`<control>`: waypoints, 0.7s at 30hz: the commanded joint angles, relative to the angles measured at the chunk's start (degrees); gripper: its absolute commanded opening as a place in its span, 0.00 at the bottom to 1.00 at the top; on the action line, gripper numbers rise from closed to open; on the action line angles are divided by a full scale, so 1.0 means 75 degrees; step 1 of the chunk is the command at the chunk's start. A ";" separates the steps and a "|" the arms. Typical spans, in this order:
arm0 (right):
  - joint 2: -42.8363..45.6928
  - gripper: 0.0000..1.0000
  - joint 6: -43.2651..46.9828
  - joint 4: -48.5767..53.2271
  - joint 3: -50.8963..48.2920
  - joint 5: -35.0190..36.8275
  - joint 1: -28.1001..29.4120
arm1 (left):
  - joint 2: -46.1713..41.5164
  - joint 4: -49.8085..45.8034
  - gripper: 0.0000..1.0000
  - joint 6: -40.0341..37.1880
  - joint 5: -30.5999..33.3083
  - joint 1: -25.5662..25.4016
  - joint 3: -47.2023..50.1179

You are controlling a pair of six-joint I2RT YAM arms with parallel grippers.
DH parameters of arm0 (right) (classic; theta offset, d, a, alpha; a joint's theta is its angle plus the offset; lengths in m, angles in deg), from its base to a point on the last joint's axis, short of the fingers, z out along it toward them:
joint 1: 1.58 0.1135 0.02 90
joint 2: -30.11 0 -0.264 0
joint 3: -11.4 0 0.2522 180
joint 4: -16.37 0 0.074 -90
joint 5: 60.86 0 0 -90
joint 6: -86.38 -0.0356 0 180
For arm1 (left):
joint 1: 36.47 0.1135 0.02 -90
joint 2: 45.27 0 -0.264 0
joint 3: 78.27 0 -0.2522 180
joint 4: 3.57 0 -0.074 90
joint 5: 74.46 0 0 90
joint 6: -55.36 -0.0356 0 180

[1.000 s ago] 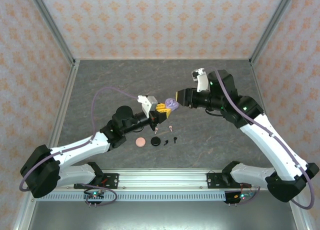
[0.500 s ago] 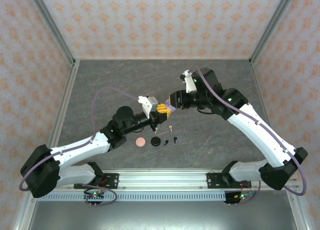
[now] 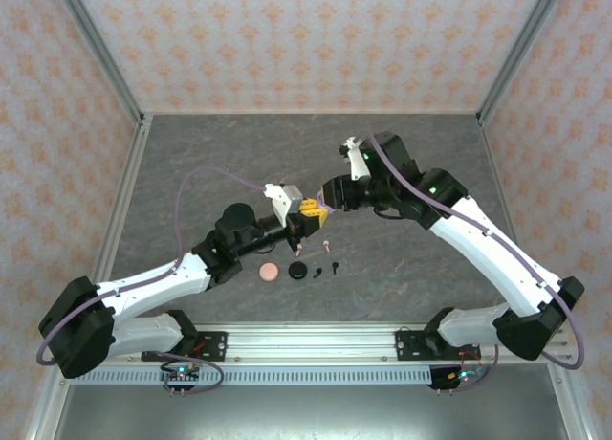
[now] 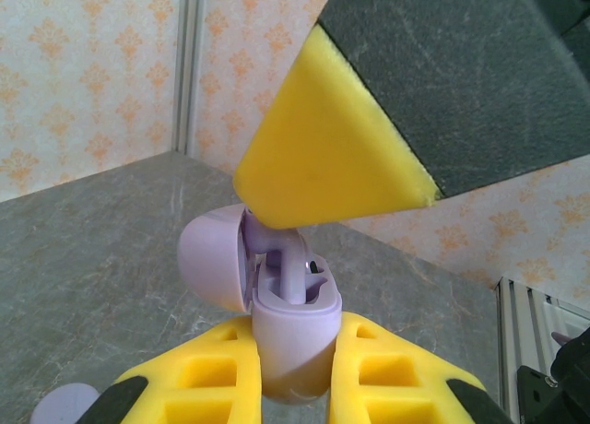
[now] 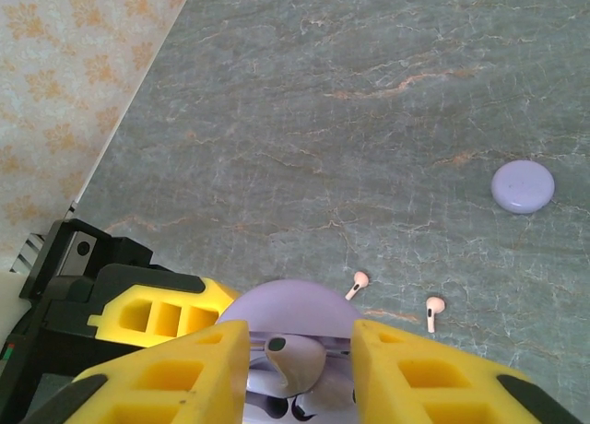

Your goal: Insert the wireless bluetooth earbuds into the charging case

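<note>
- While the left end effector [image 4: 293,355] pinches the lavender charging case [image 4: 290,318] between its yellow fingers, it holds the case off the surface [image 5: 369,120]. The lid [image 4: 210,263] is swung back and the open end points away from the fingers — likely so the slots face the other arm.
- A lavender earbud [image 4: 284,253] stands in the open case, stem down in a slot. Its head sits above the rim — seemingly not fully seated.
- The right end effector [image 5: 300,336] faces that open end, fingers partly spread either side of the earbud. Whether they touch it is unclear. The placement suits pressing it home.
- Two pink earbuds [image 5: 357,283] lie loose on the surface below.
- A closed round lavender case [image 5: 523,186] lies farther off.
</note>
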 commanded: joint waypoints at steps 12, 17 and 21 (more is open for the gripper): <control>-0.0063 0.31 0.0146 0.0212 0.0209 0.0251 0.0177 | 0.0076 0.0093 0.00 -0.0075 0.0200 -0.0032 -0.0176; -0.0101 0.29 0.0189 0.0295 0.0204 0.0369 0.0212 | 0.0084 0.0059 0.00 -0.0067 0.0226 -0.0032 -0.0190; -0.0142 0.24 0.0212 0.0312 0.0175 0.0359 0.0224 | 0.0084 0.0045 0.00 -0.0071 0.0239 -0.0032 -0.0190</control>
